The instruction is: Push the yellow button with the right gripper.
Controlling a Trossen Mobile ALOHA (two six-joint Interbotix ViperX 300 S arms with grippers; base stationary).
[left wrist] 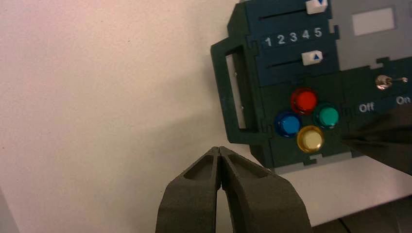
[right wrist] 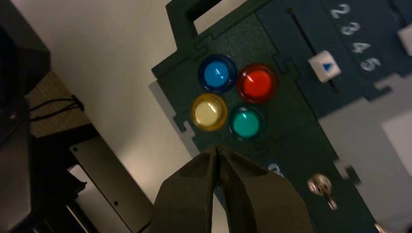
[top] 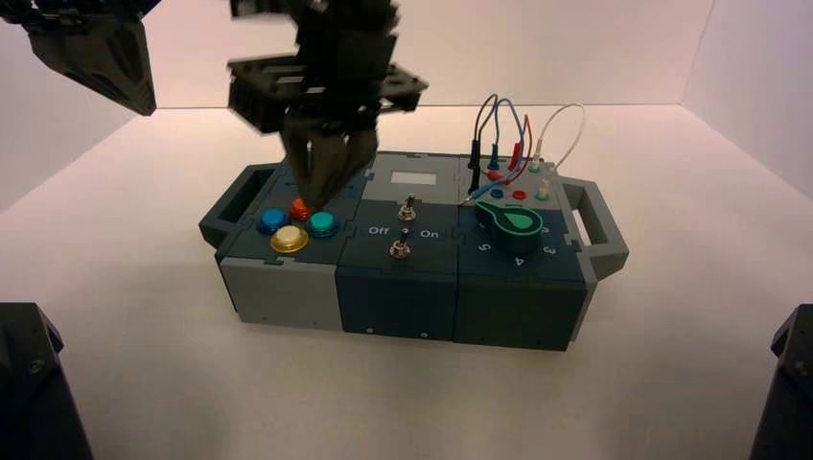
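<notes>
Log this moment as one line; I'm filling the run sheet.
right tool: shut, above button cluster, short of yellow button | yellow button: not pressed | left tool: shut, parked off box's left end

A robotics lab test booth: plain white walls [top: 575, 48] enclose a bare white tabletop [top: 403, 393], and below the black right claw [top: 328, 182] sits a dark modular plastic control box [top: 412, 278].

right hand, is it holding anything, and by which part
Nothing is held. The right hand has its fingers shut together with nothing between them, above the button cluster and short of the yellow button. The left hand is shut and empty too.
</notes>
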